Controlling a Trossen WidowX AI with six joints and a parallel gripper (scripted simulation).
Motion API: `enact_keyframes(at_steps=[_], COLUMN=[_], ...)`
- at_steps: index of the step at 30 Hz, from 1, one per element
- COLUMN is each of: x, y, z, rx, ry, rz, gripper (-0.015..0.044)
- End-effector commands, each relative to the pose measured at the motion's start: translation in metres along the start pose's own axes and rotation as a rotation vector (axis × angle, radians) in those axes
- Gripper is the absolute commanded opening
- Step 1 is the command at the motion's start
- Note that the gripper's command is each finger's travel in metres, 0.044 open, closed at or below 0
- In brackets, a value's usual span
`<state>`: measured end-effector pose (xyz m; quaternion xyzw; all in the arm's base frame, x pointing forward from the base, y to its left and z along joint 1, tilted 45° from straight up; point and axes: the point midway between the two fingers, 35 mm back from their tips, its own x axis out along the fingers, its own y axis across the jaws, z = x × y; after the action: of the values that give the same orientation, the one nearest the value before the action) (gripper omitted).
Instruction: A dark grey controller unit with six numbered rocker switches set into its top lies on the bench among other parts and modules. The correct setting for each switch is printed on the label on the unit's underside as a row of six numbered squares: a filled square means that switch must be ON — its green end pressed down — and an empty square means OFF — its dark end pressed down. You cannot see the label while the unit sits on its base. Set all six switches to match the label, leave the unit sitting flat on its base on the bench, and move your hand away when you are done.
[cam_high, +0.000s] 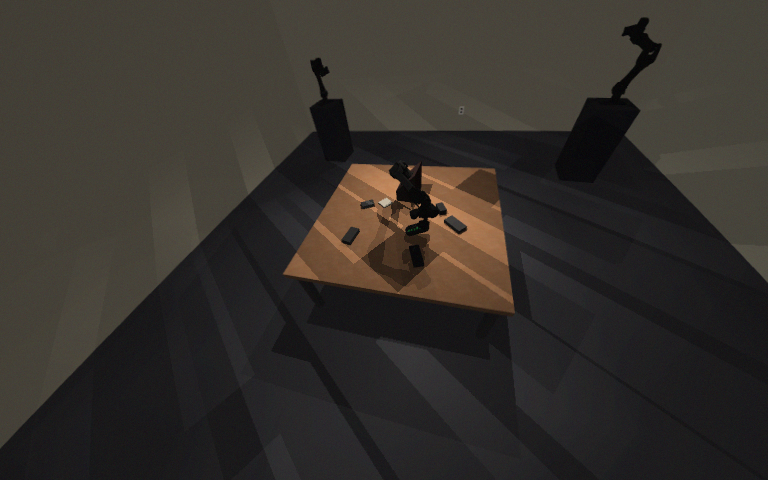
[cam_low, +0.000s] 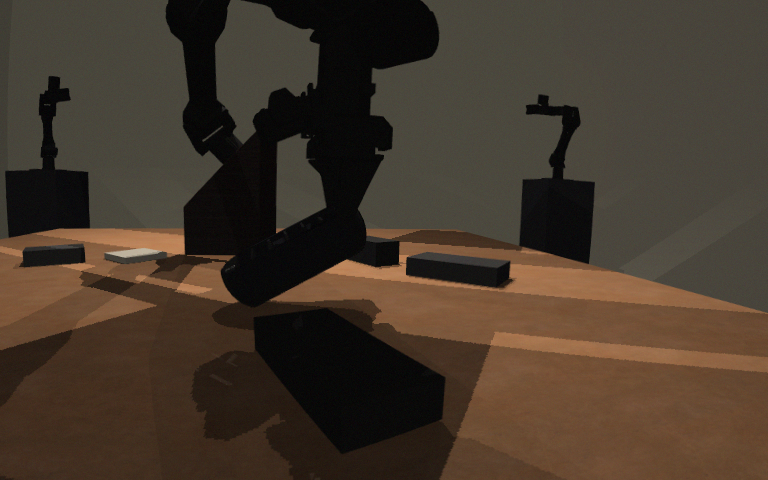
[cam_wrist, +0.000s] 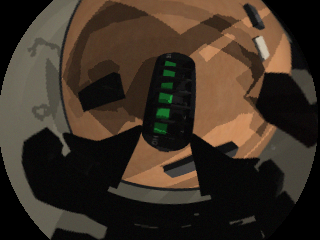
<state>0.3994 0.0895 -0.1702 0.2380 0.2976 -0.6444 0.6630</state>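
The dark grey controller unit is held just above the bench, tilted lengthwise. In the exterior view its left end hangs low and its right end is raised at the fingers. My gripper is shut on the unit near that raised end, one finger on each long side. The wrist view shows the top with six rocker switches in a row, green ends to the left, dark ends to the right. Which ends are pressed is hard to tell in the dim light. The underside label is hidden.
A black block lies close in front of the unit. A grey block and a smaller one lie right. A white pad and another block lie back left.
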Motion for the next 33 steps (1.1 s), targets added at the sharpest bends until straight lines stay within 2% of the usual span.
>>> enact_keyframes(at_steps=[1,33], x=[-0.004,-0.017], y=[0.002,0.000], z=[0.004,0.023], rx=[0.002,0.001], ry=[0.010,0.063], rz=[0.006,0.005], gripper=[0.0335,0.0336])
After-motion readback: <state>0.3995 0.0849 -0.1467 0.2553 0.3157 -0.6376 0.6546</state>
